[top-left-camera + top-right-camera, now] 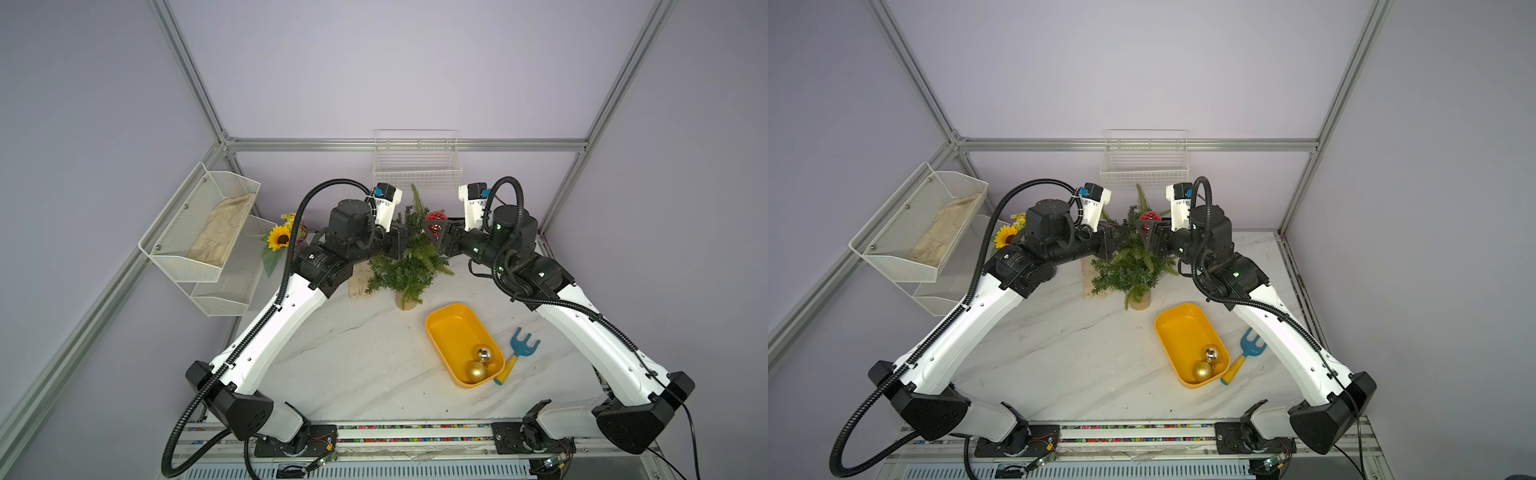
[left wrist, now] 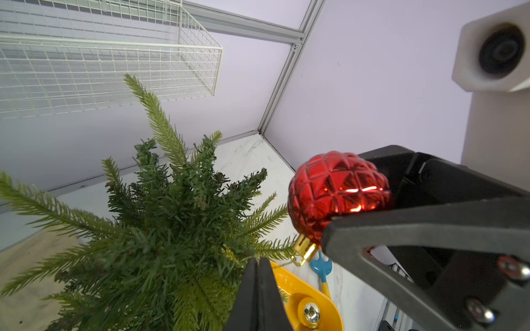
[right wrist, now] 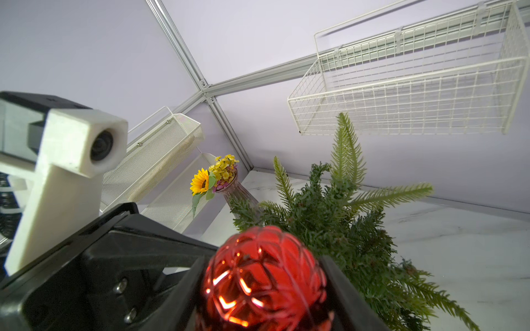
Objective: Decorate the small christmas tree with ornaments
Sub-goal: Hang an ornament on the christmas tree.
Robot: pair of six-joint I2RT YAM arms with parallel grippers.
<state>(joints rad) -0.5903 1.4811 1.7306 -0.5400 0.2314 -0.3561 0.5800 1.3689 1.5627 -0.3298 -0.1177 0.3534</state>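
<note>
Marble-veined tabletop [image 1: 353, 365]; needly fir [image 1: 409, 266]; right gripper [image 3: 262, 298] clamps faceted red ball [image 2: 329, 189].

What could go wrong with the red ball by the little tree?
The shiny red ball might slip from the right gripper and drop. Its thin thread, which the shut left gripper seems to pinch, could miss a branch or snag. Both grippers crowd the small tree, so a nudge may tip it.

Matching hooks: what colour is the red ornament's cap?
Gold; the cap shows best in the left wrist view.
</note>
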